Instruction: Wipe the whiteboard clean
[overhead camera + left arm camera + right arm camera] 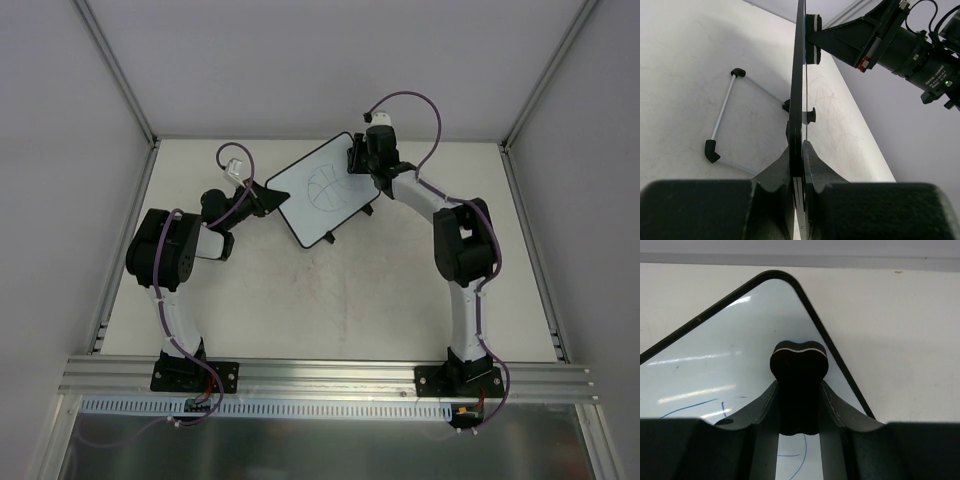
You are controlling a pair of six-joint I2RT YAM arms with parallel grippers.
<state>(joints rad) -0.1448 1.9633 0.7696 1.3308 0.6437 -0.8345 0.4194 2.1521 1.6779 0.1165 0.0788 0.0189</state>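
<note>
The whiteboard [310, 205] is lifted and tilted at the back of the table, with a blue round drawing [328, 190] on its face. My left gripper [268, 197] is shut on its left corner; in the left wrist view the whiteboard [799, 90] runs edge-on up from between the fingers [815, 165]. My right gripper [360, 158] is shut on a small black eraser [799, 362], which is pressed against the whiteboard [715, 355] near its top right corner. The eraser [812, 39] touches the board's face. Blue strokes [695, 407] show beside the fingers.
A stand of thin white rods with black corner pieces [722, 117] lies on the table under the board. The right arm's wrist and camera [910, 50] reach in over the board. Aluminium posts [120, 75] and grey walls close in the table's back and sides.
</note>
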